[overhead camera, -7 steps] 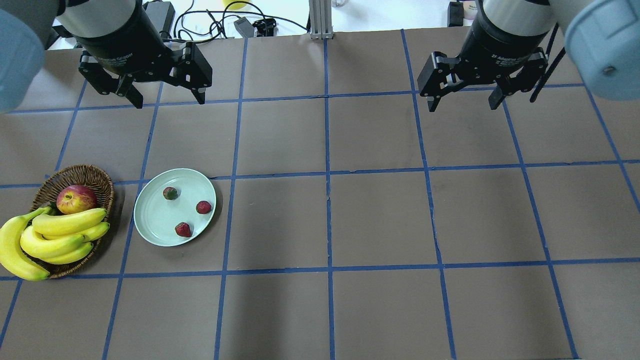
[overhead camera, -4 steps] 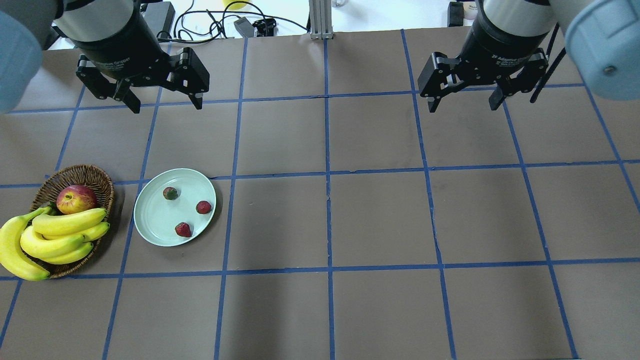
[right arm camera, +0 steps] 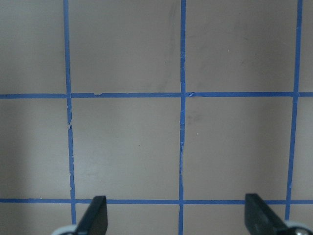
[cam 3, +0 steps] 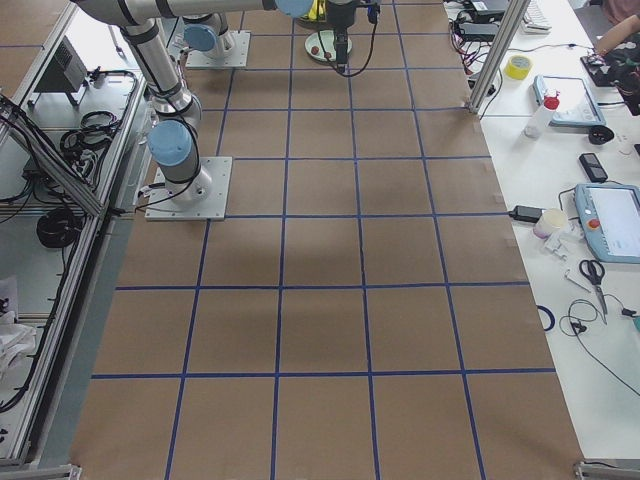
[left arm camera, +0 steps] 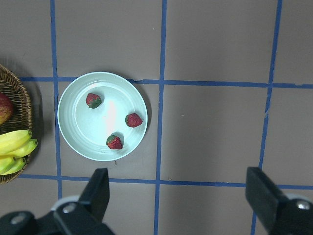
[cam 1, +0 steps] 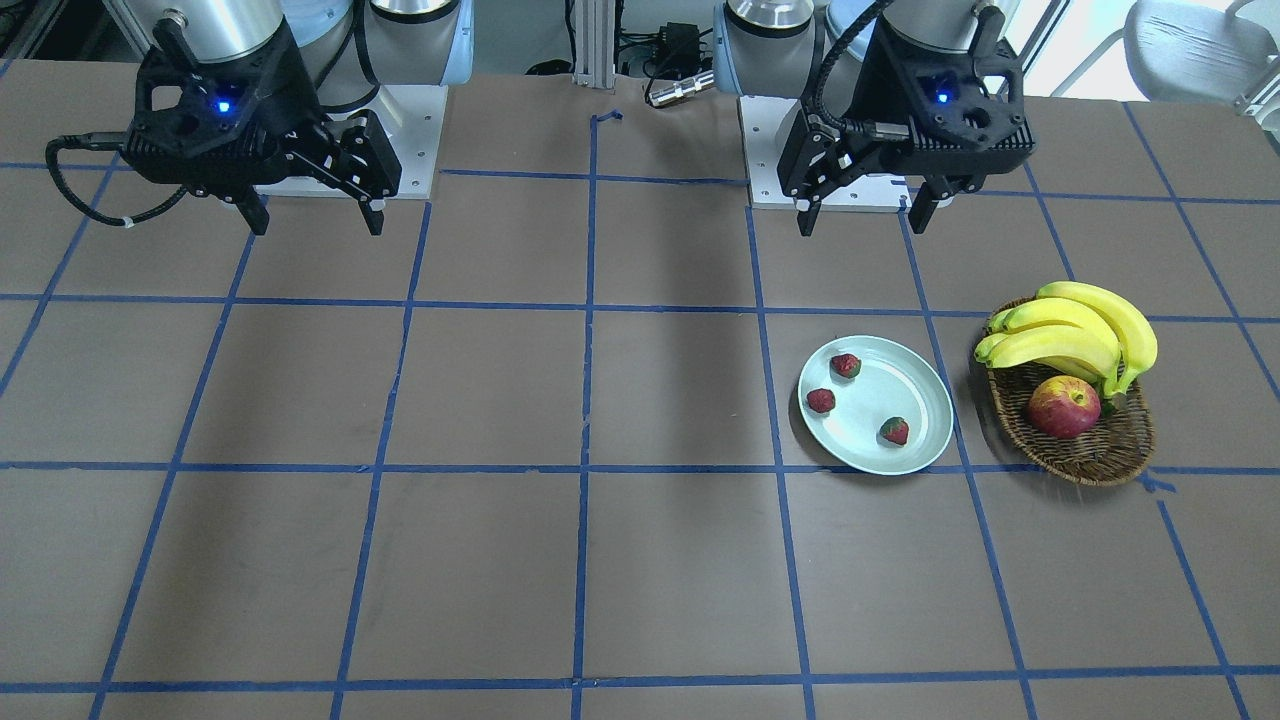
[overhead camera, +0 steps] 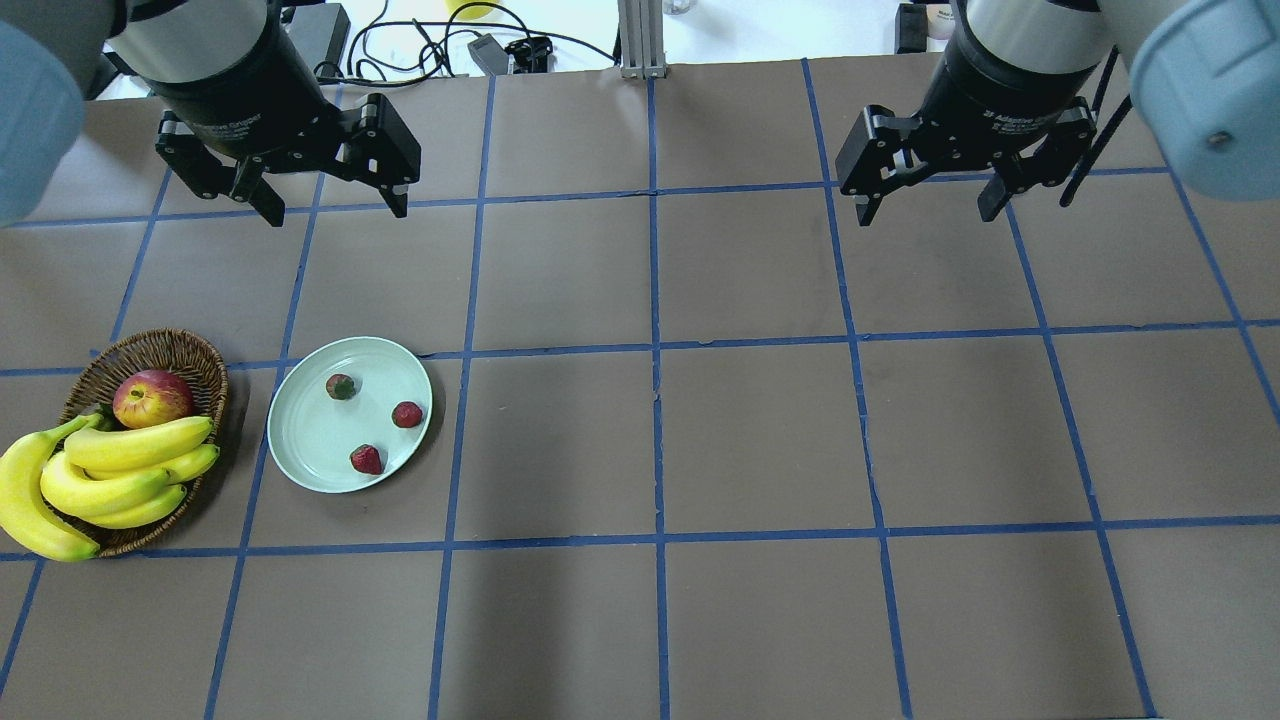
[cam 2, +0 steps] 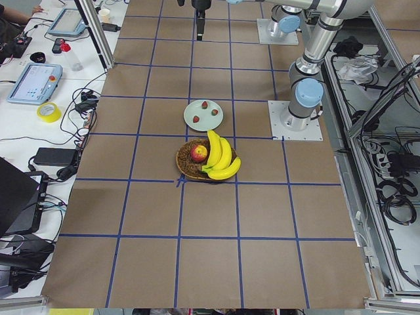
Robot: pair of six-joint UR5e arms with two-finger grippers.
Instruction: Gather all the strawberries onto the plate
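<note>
Landmark: the plate [overhead camera: 305, 435].

Basket side: the wicker basket [overhead camera: 165, 344] stands just beside the plate without touching it. Only a narrow strip of counter [overhead camera: 560, 440] separates the two rims. The bananas [overhead camera: 130, 450] and apple [overhead camera: 152, 398] heaped in the basket stand higher than the plate's rim and obstruct a low approach from that side.

Opposite side and operators' side: bare counter, broad passage.

Robot-base side: the left gripper [overhead camera: 337, 210] hangs raised, jaws spread, apart from the plate. The right gripper [overhead camera: 926, 215] is well apart, beyond the bare side.

On the plate: three strawberries [overhead camera: 407, 414] lie separated, with gaps between them. There is bare room along the basket-side rim.
</note>
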